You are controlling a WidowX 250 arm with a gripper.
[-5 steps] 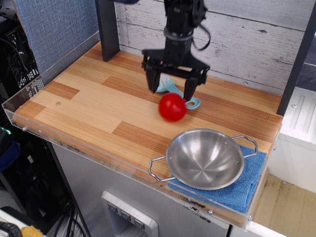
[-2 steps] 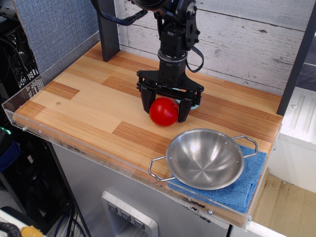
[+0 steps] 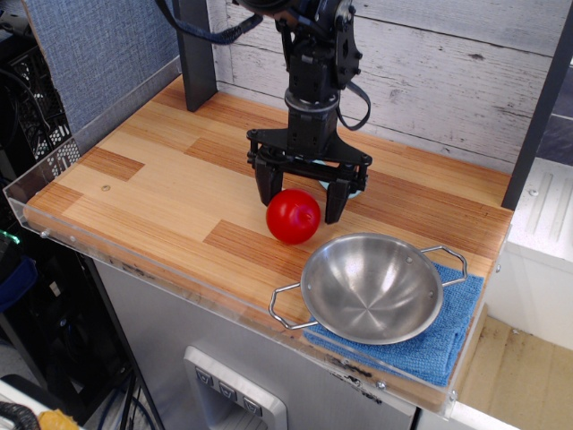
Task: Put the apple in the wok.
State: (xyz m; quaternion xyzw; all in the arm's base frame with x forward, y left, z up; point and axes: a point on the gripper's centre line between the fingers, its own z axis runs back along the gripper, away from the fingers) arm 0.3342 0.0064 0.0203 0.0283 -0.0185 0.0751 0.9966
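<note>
The apple point(image 3: 293, 217) is a glossy red ball resting on the wooden tabletop, just left of and behind the wok. The wok point(image 3: 372, 288) is a shiny steel bowl with two wire loop handles, sitting empty on a blue cloth at the front right. My gripper point(image 3: 300, 204) points straight down with its two black fingers point(image 3: 266, 191) spread wide. It is open, low over the table, and the apple sits between and slightly in front of the fingertips. I cannot tell whether a finger touches the apple.
A blue cloth point(image 3: 443, 345) lies under the wok at the table's front right corner. A small teal object point(image 3: 355, 186) is mostly hidden behind the gripper. A dark post point(image 3: 195, 54) stands at the back left. A clear acrylic lip point(image 3: 134, 269) runs along the front edge.
The gripper moved left and down over the apple. The apple shifted left and toward the front edge, and now sits lower between the open fingers.
</note>
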